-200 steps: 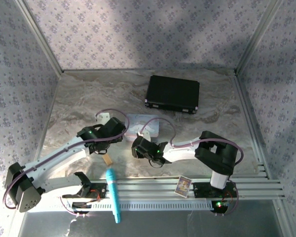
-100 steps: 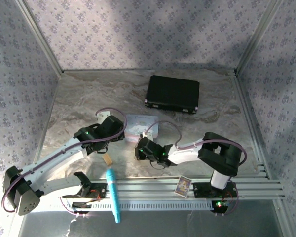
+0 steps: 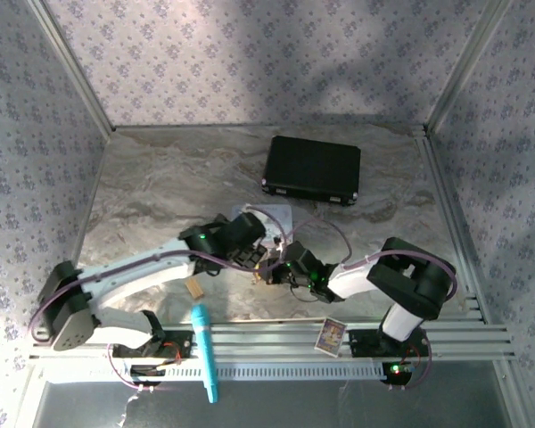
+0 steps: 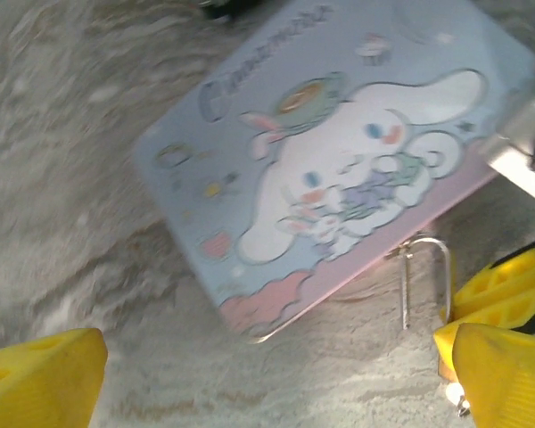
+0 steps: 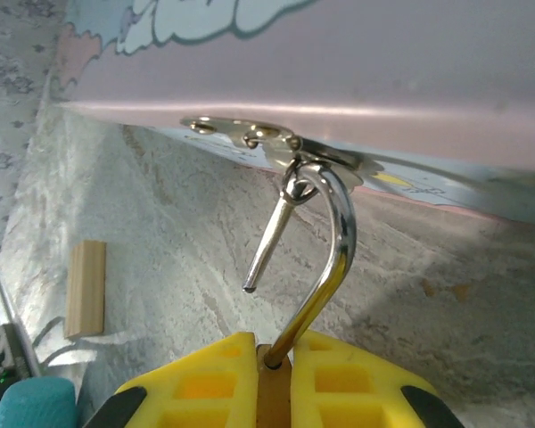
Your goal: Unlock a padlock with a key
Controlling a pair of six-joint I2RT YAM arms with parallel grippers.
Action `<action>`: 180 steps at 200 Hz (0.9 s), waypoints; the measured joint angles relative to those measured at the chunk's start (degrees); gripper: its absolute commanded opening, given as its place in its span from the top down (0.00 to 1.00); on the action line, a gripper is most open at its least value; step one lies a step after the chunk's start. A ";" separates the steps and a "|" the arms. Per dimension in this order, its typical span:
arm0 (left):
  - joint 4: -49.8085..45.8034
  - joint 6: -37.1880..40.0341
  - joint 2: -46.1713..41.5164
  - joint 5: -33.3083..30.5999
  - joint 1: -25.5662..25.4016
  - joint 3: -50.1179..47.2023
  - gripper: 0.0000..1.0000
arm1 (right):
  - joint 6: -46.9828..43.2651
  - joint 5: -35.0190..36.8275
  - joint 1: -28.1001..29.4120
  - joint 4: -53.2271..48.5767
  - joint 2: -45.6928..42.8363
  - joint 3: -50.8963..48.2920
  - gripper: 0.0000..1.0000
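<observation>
You have two arms meeting at mid-table and one of each object to reckon with. Your right gripper [image 5: 273, 355] is pinched tight on the single padlock [image 5: 273, 401]. Its slim brass-coloured body is sandwiched between the ribbed yellow pads, and the thin polished shackle arcs up from it and hooks through the small metal hasp [image 5: 250, 132] on the tin's pink side wall. One leg of that shackle runs into the body, while the other ends bare in the air just below the hasp. Your left gripper [image 4: 275, 379] stands spread wide and holds nothing; its two yellow fingers straddle bare table just short of the tin's near corner, and the shackle sits close by its right-hand finger. There is one tin [image 4: 339, 178], flat and rectangular with rounded corners, a glossy pastel lid and a white cartoon rabbit-like figure printed on it. One black rectangular case [image 3: 312, 169], matte, lies well apart towards the back wall. One tan block [image 5: 86, 287], plain and square-edged, lies near the left arm, and one teal marker [image 3: 205, 352] and one small picture card [image 3: 332, 335] rest at the ribbed metal rails [image 3: 446, 334] on the near edge. The table [image 3: 160, 187] is smooth, marbled grey-beige, with open room on its left half and far right. Patterned walls [image 3: 250, 53] close off three sides, and the two grippers crowd each other at the tin.
</observation>
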 measured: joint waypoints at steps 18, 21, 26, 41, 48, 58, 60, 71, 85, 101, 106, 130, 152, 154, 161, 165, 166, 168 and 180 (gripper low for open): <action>1.07 5.05 4.83 0.52 0.37 1.70 0.08 | -0.57 -1.46 -0.90 1.81 -0.28 -1.29 1.00; 1.16 5.84 5.33 0.63 0.48 1.92 0.09 | -0.57 -1.62 -0.98 2.05 -0.35 -1.49 1.00; 1.42 7.04 6.12 0.96 0.76 2.21 0.09 | -0.55 -1.90 -1.18 2.64 -0.46 -1.92 1.00; 2.38 10.19 7.28 1.73 1.42 2.36 0.10 | -0.52 -2.45 -1.64 4.66 -0.81 -3.50 1.00; 2.67 11.63 7.67 1.95 1.68 2.43 0.10 | -0.50 -2.47 -1.84 5.46 -1.11 -4.33 1.00; 2.78 13.29 8.48 2.12 1.90 2.64 0.10 | -0.50 -2.47 -2.10 6.12 -1.64 -5.33 1.00; 2.78 13.62 8.63 2.12 1.95 2.73 0.10 | -0.48 -2.47 -2.14 6.16 -1.70 -5.44 1.00; 2.82 14.95 10.01 2.08 2.12 3.19 0.10 | -0.31 -2.43 -2.38 6.47 -2.34 -6.32 1.00; 3.04 16.00 12.09 2.05 2.21 3.48 0.16 | -0.31 -2.43 -2.73 6.51 -2.86 -6.97 1.00; 2.84 16.81 14.29 1.88 2.21 3.54 0.21 | -0.09 -2.40 -2.84 6.80 -2.91 -7.08 1.00; 2.84 16.83 14.91 1.70 2.21 3.54 0.23 | 0.15 -2.40 -2.84 6.99 -2.84 -7.08 1.00; 2.32 17.38 16.92 0.96 2.21 3.54 0.33 | 1.20 -1.97 -2.89 10.58 -1.16 -7.39 1.00; 2.51 17.46 17.11 -0.15 2.21 3.65 0.46 | 2.12 -1.51 -2.95 14.64 1.07 -7.37 1.00; 2.49 17.73 17.11 -0.33 2.21 3.65 0.46 | 2.19 -1.44 -2.95 14.80 1.18 -7.34 1.00; 2.51 17.88 17.14 -0.50 2.21 3.65 0.49 | 2.49 -1.18 -2.95 15.63 1.70 -7.23 1.00; 2.56 17.66 17.14 -0.52 2.21 3.65 0.50 | 2.73 -0.96 -2.93 16.06 2.01 -7.17 1.00; 2.54 17.73 17.14 -0.57 2.21 3.65 0.51 | 2.78 -0.90 -2.93 16.17 2.05 -7.17 1.00; 2.51 18.03 17.14 -0.57 2.21 3.65 0.51 | 2.89 -0.85 -2.93 16.41 2.21 -7.15 1.00; 2.64 18.14 17.14 -0.72 2.21 3.65 0.52 | 3.93 0.17 -2.73 17.86 2.86 -7.21 1.00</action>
